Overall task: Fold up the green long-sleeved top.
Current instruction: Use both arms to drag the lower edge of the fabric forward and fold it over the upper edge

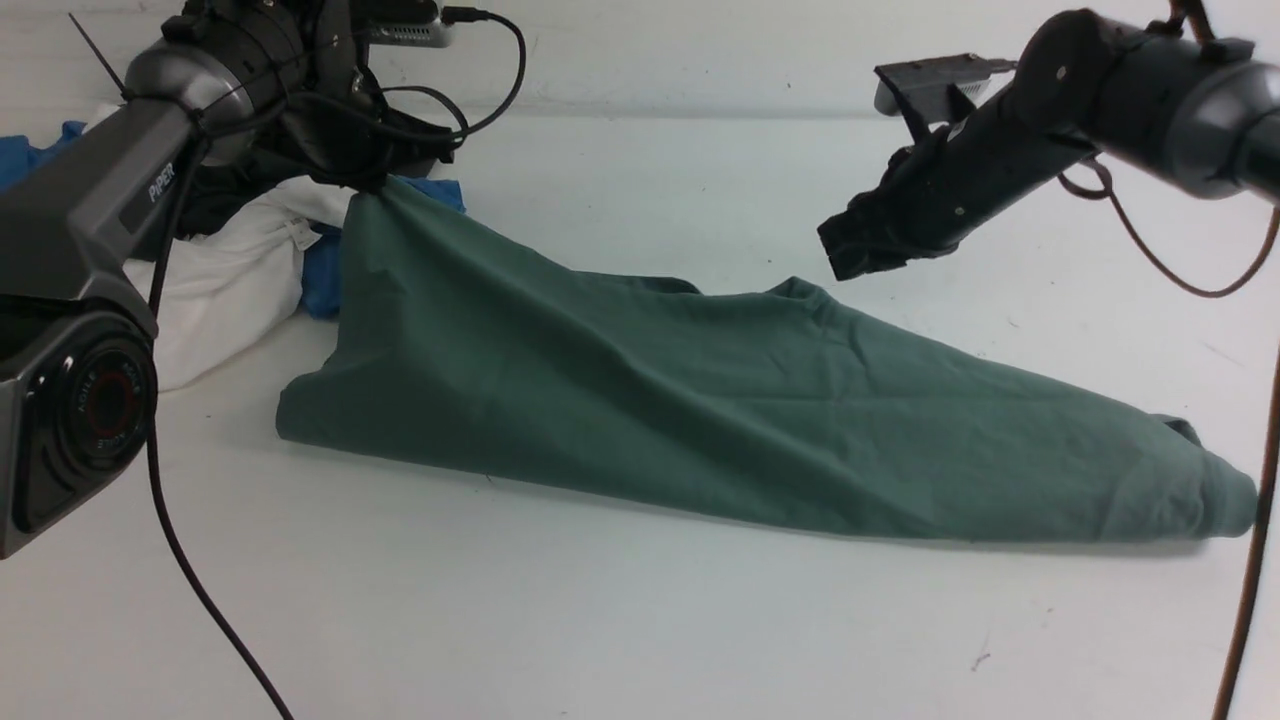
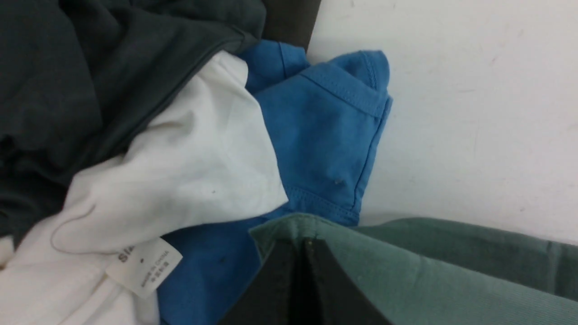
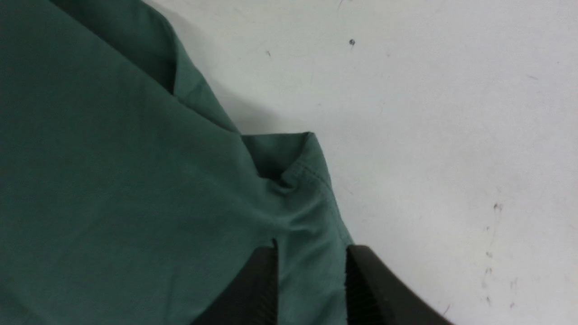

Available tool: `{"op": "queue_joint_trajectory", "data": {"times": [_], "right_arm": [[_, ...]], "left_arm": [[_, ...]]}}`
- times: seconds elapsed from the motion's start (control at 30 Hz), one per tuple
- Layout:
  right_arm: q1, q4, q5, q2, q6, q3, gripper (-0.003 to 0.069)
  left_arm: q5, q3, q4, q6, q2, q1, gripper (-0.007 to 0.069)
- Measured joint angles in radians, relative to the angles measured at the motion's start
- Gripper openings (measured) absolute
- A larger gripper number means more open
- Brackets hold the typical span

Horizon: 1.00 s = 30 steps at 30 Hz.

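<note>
Green long-sleeved top (image 1: 700, 420) is lying stretched across the middle of the table (image 1: 600, 640), with one corner being held up on the robot's left, right by the heap of other clothes. Left gripper (image 1: 365, 185) is pinching that corner, jaws clenched on what's looking like just a thin bit of hem in the wrist view. Right gripper (image 1: 850, 255) is hanging over the far edge of the top, jaws standing apart, gripping nothing and not touching the cloth as far as I can tell.

What's worrying me is that such a small pinch could be slipping out once the left arm is pulling harder. The raised corner is also sitting right against the white garment (image 1: 230, 280) and the blue garment (image 1: 322, 270), so dragging could be taking those along. And the top is looking bunched and doubled over, so any fold made now is probably coming out crooked.
</note>
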Motion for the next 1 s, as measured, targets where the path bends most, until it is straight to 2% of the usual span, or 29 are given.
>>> {"op": "queue_joint_trajectory", "data": {"times": [0.03, 0.17, 0.23, 0.3, 0.33, 0.47, 0.5, 0.53, 0.57, 0.6, 0.63, 0.8, 1.0], "right_arm": [[0.001, 0.006, -0.032, 0.02, -0.007, 0.0, 0.0315], [0.006, 0.031, -0.084, 0.061, -0.021, 0.0, 0.0454], [0.008, 0.04, -0.094, 0.085, -0.024, 0.0, 0.0484], [0.009, 0.041, -0.095, 0.097, -0.025, 0.0, 0.0483], [0.013, 0.041, -0.096, 0.107, -0.026, 0.0, 0.0461], [0.019, 0.045, -0.098, 0.113, -0.029, 0.0, 0.0212], [0.021, 0.045, -0.098, 0.113, -0.029, 0.0, 0.0176], [0.021, 0.041, -0.098, 0.108, -0.03, 0.0, 0.0062], [0.021, 0.04, -0.098, 0.107, -0.03, 0.0, 0.0062], [0.021, 0.027, -0.098, 0.09, -0.034, 0.0, 0.0021], [0.019, 0.019, -0.098, 0.075, -0.034, 0.0, 0.0015], [0.005, 0.016, -0.125, 0.01, -0.033, 0.0, 0.0013], [0.004, 0.002, -0.185, 0.035, -0.033, -0.002, 0.0013]], "left_arm": [[0.0, 0.0, 0.0, -0.001, 0.0, 0.0, -0.0003], [0.001, 0.0, 0.001, -0.002, 0.0, 0.0, -0.0003], [0.003, 0.0, 0.001, -0.003, 0.0, 0.0, -0.0003], [0.004, 0.0, 0.001, -0.004, 0.0, 0.0, -0.0003], [0.01, 0.0, 0.002, -0.004, 0.0, 0.0, -0.0003], [0.027, 0.0, 0.011, -0.006, 0.0, 0.0, -0.0003], [0.027, 0.0, 0.014, -0.007, 0.0, 0.0, -0.0003], [0.027, 0.0, 0.033, -0.012, -0.001, 0.0, -0.0003], [0.028, 0.0, 0.038, -0.014, -0.003, 0.0, -0.0003], [0.029, 0.0, 0.057, -0.029, -0.009, 0.0, -0.0003], [0.029, 0.0, 0.07, -0.04, -0.013, 0.0, -0.0003], [-0.002, -0.002, 0.117, -0.102, -0.034, 0.0, -0.0003], [-0.045, -0.003, 0.134, -0.112, 0.009, 0.0, -0.0003]]}}
